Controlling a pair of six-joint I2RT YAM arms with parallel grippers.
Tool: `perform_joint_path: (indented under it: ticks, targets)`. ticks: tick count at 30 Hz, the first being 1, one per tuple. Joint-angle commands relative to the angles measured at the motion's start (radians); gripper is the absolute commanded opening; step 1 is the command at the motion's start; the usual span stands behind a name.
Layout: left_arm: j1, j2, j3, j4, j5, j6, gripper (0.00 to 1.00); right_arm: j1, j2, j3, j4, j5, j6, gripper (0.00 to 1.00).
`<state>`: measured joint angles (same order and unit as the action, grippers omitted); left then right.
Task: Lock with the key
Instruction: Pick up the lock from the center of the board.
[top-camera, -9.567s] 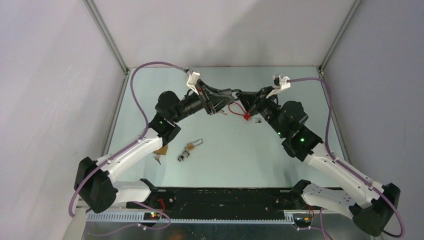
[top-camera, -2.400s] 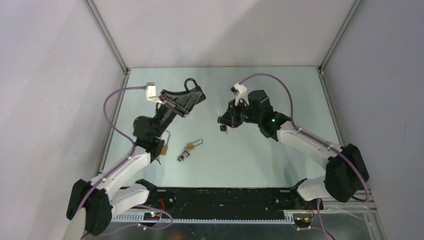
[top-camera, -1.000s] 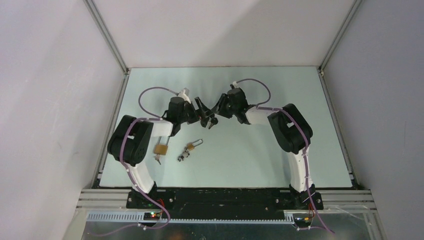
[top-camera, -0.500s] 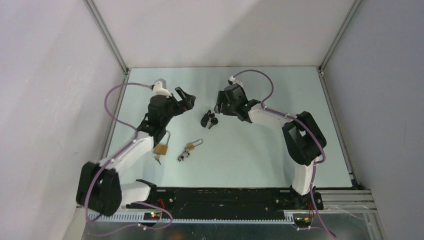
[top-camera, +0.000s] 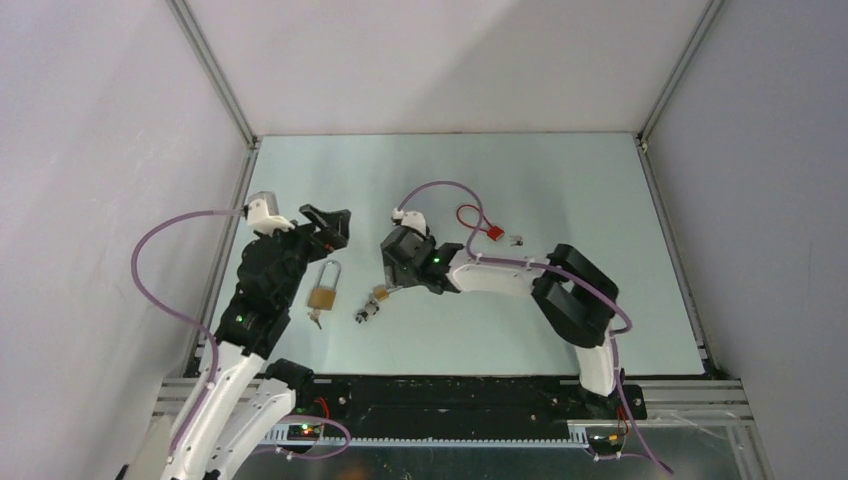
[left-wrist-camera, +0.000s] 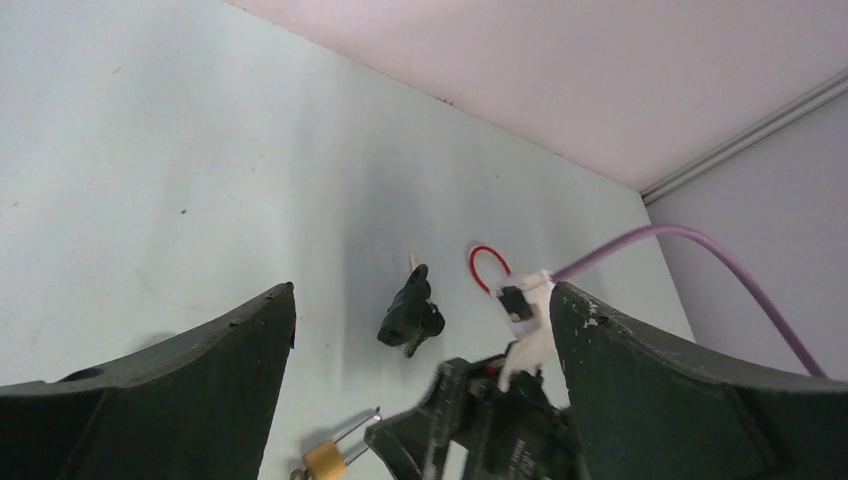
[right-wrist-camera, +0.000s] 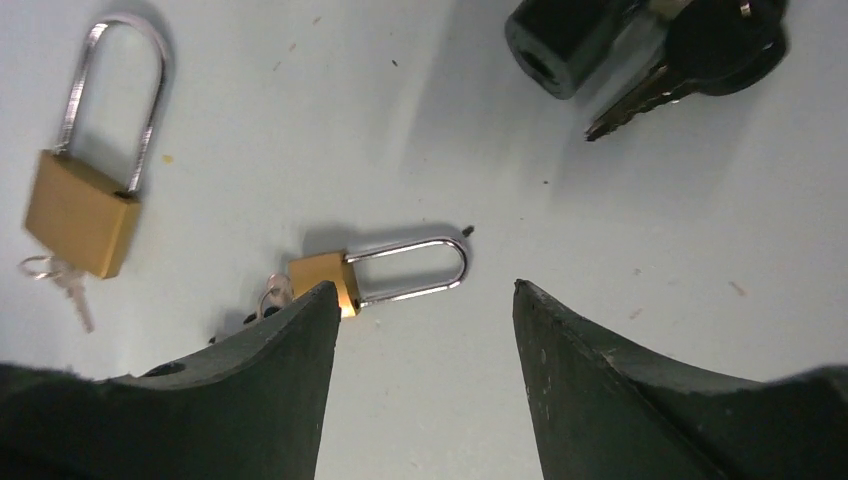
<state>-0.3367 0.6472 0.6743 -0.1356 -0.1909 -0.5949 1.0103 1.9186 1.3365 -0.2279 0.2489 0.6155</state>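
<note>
My right gripper (right-wrist-camera: 420, 300) is off the black lock (left-wrist-camera: 410, 318), now over the small padlock (right-wrist-camera: 322, 276) toward 7 o'clock. My left gripper (top-camera: 333, 226) sits back toward 8 o'clock.

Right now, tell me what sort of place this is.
Probably a robot test cell in a lab: a pale table boxed in by plain walls and aluminium posts, a left arm and right arm bolted at its near edge, a brass padlock and red lock laid out.
</note>
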Motion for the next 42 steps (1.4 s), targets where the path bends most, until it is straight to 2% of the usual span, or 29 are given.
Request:
perform_joint_path:
  ticks: [1, 4, 7, 15, 19, 27, 32, 39, 42]
  targets:
    - [0.004, -0.099, -0.019, -0.113, -0.042, 0.021, 0.99, 0.049, 0.127, 0.188, -0.142, 0.213, 0.081, 0.67]
    - [0.005, -0.137, -0.019, -0.153, -0.051, 0.014, 0.98, 0.069, 0.266, 0.348, -0.297, 0.266, 0.104, 0.64]
    - [0.004, -0.166, -0.017, -0.172, -0.054, 0.022, 0.98, 0.08, 0.342, 0.458, -0.356, 0.31, 0.12, 0.63]
    - [0.005, -0.164, -0.008, -0.185, -0.039, 0.054, 0.98, 0.094, 0.372, 0.446, -0.33, 0.223, -0.017, 0.61]
    - [0.005, -0.158, -0.007, -0.187, -0.025, 0.069, 0.98, 0.104, 0.332, 0.372, -0.361, 0.193, -0.129, 0.57]
    - [0.005, -0.07, -0.005, -0.185, 0.049, 0.07, 0.98, 0.093, 0.14, 0.046, -0.326, 0.139, -0.264, 0.55]
    - [0.005, -0.038, -0.002, -0.183, 0.062, 0.066, 0.98, 0.088, 0.077, 0.018, -0.313, 0.117, -0.237, 0.57]
    - [0.004, -0.079, -0.002, -0.184, 0.046, 0.059, 0.98, 0.079, -0.008, 0.016, -0.174, -0.05, -0.185, 0.58]
    - [0.005, -0.103, 0.006, -0.185, 0.072, 0.058, 0.98, 0.081, -0.041, 0.001, -0.084, -0.12, -0.21, 0.6]
